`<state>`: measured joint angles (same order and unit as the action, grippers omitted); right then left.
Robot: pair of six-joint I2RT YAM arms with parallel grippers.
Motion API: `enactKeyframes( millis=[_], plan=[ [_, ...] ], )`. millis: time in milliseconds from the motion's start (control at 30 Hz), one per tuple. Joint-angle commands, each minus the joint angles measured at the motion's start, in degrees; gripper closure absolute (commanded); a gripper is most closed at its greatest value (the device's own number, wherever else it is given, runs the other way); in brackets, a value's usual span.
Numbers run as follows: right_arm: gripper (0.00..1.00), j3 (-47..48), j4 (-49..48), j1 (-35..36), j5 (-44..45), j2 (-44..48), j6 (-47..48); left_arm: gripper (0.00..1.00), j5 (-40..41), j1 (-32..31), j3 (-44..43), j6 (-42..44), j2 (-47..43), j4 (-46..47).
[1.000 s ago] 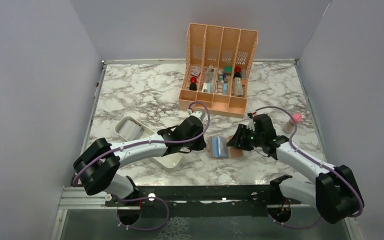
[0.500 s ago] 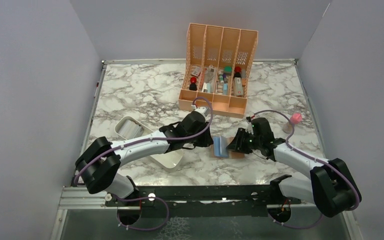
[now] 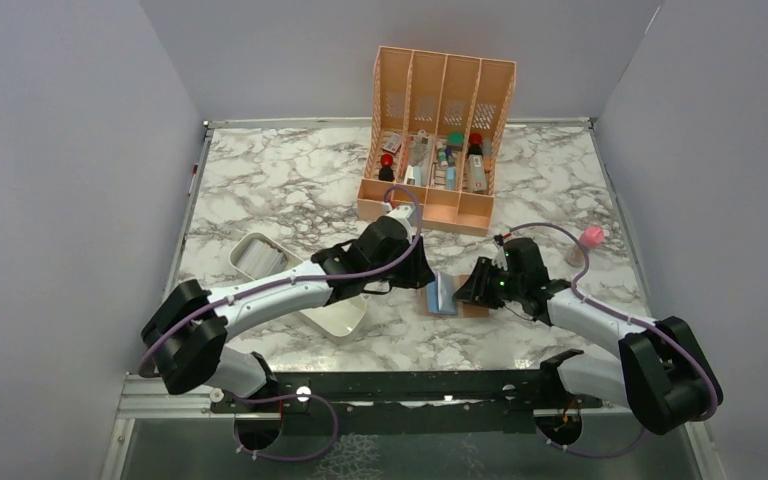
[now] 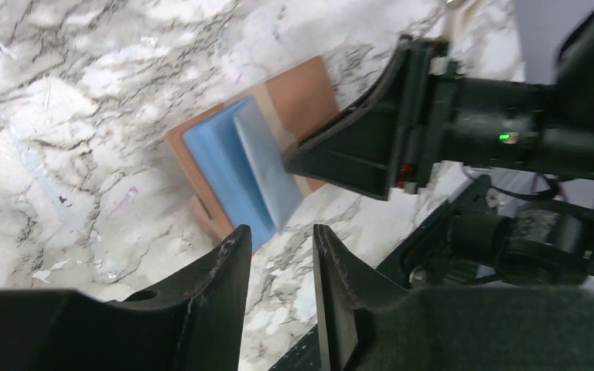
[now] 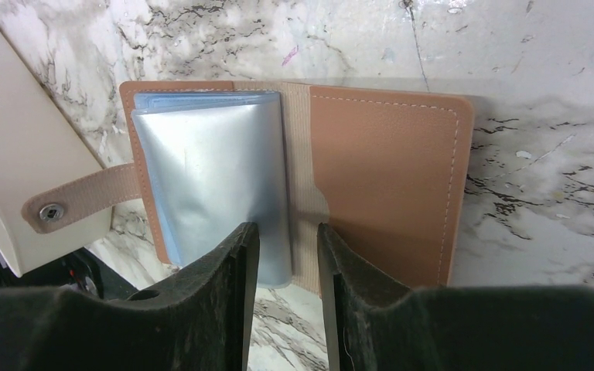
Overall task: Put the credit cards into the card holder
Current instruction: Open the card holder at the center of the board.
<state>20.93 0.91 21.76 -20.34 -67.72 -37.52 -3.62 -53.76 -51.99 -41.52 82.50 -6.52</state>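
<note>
While card holder point(image 5: 387, 178) lies open under right fingers point(image 5: 228, 309), left fingers point(image 4: 215, 305) near, all parted

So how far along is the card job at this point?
Done: the card holder lies open, blue sleeves showing. In hand: nothing; left pincer and right pincer both gape empty at it. Left: what look like cards sit in the white tray.

Peach organizer point(image 3: 440, 120) stands behind; white tray point(image 3: 343, 320) left, pink-capped bottle point(image 3: 584, 243) right.
</note>
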Motion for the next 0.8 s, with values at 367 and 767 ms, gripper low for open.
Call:
enactKeyframes(
  millis=[367, 767],
  plan=[
    [0.62, -0.98, -1.34, 0.30, 0.26, -0.11, 0.16, 0.89, -0.13, -0.12, -1.86, -0.06, 8.46, 3.63],
    [0.61, -0.88, -1.44, 0.30, -0.03, 0.35, 0.08, 0.94, 0.32, -0.12, -5.54, 1.75, 15.83, 3.82]
  ],
)
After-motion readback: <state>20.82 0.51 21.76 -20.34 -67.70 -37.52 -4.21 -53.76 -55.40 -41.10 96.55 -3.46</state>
